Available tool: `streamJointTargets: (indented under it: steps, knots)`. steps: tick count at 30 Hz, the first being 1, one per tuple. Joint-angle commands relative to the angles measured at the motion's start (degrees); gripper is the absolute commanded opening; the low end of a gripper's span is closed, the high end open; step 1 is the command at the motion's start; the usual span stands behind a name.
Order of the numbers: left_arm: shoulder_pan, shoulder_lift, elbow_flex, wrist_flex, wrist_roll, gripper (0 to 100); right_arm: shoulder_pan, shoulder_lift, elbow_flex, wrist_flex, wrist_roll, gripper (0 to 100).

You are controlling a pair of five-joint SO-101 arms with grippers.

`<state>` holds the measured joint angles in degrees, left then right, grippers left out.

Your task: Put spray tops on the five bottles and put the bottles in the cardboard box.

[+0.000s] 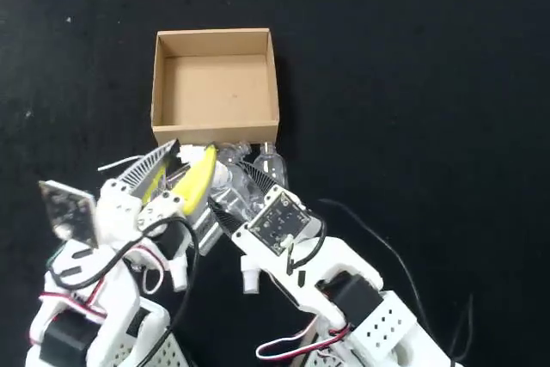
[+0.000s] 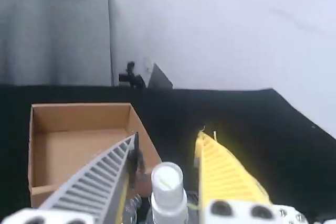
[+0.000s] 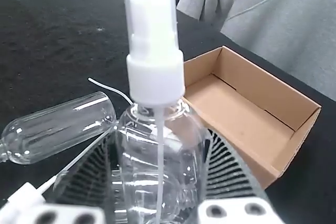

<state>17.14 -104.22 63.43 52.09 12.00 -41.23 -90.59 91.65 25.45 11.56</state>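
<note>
My right gripper [image 3: 160, 136] is shut on a clear bottle [image 3: 157, 166] held upright, with a white spray top [image 3: 155, 51] sitting on its neck. In the high view this bottle [image 1: 230, 185] sits just in front of the cardboard box [image 1: 215, 122]. My left gripper [image 2: 168, 137] is open, its grey and yellow fingers either side of that spray top [image 2: 168, 184] without clearly touching it. In the high view the left gripper [image 1: 191, 152] is at the box's near wall. A second bottle [image 3: 58, 127] lies on its side beside the held one, without a top.
The cardboard box [image 3: 294, 129] stands open and empty on the black table. More clear bottles [image 1: 268, 161] lie against its near wall. Loose spray tops [image 1: 249, 279] lie on the table between the two arms, and another [image 3: 21, 198] lies near the right gripper.
</note>
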Motion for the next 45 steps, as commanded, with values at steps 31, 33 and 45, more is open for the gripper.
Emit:
streamJointTargets:
  steps: [31,33,45]
  knots:
    - [-11.1,-0.3,0.5,-2.6,5.1,17,1.5,-1.1,-6.7,-4.7,-4.4,5.2]
    - [-11.9,-0.3,2.5,-4.9,5.0,17,1.5,-1.1,-7.0,-4.7,-4.4,5.2]
    - [-12.0,0.0,8.5,-11.3,4.6,17,1.2,-1.1,-7.0,-4.5,-4.1,5.0]
